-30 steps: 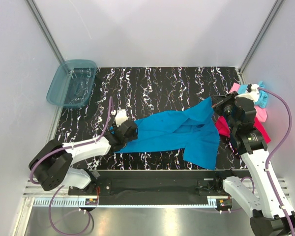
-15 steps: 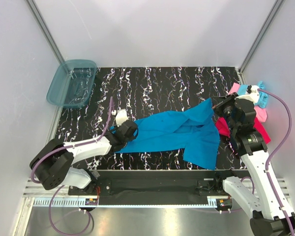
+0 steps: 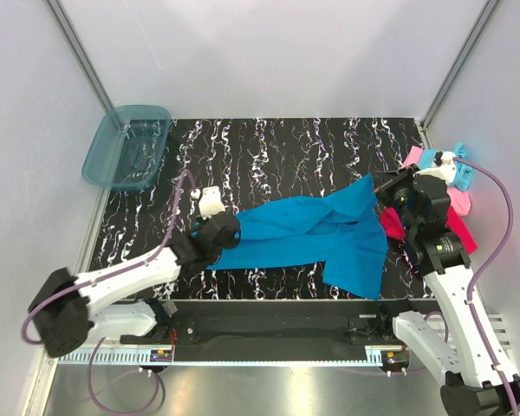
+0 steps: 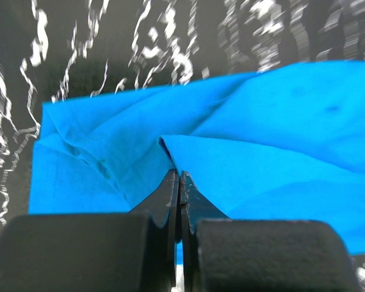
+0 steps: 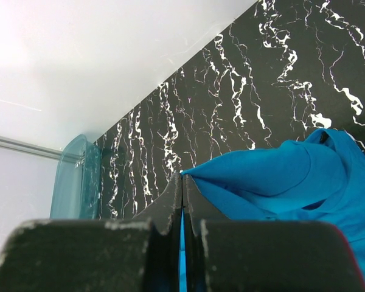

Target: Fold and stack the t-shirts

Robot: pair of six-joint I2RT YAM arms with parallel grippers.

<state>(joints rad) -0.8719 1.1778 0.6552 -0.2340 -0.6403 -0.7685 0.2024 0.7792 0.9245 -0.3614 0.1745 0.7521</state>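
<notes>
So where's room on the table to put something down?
The black marbled tabletop behind the blue cloth t-shirt, from the teal plastic bin rightward, is bare. The right edge is crowded with magenta, pink and aqua tees.

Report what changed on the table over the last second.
The left gripper closed on the left edge of the blue t-shirt, and the left arm's elbow swung out leftward toward the near edge. The right gripper stayed shut on the shirt's far right corner. The shirt, the teal bin and the pile of other tees at the right did not visibly shift.
</notes>
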